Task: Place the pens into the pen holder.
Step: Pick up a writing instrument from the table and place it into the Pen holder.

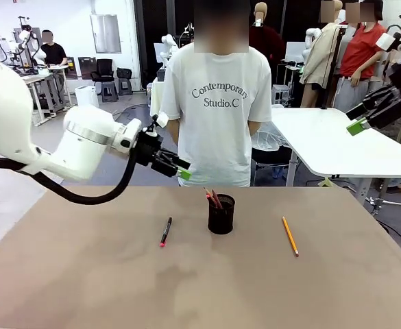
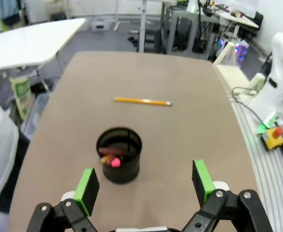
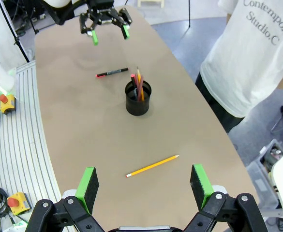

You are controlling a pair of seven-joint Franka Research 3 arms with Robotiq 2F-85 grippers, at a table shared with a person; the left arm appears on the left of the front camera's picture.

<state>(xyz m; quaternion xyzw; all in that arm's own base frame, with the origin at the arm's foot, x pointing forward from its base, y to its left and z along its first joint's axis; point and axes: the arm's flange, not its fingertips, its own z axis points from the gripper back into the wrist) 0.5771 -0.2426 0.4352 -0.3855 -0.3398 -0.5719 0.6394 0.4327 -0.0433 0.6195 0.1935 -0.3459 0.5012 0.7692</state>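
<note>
A person in a white T-shirt stands at the far edge of the brown desk, directly behind the pen holder. The holder stands upright at mid-desk with a few pens in it, leaning toward the robot's left. The black pen lies flat to its left, its long axis running near-to-far and its red end toward the robot. The yellow pencil lies flat to the right, well apart, also near-to-far and slightly slanted. The left arm's fingers hang spread wide and empty above the holder's far-left side. The right arm's fingers are raised high off to the right, also spread wide and empty
</note>
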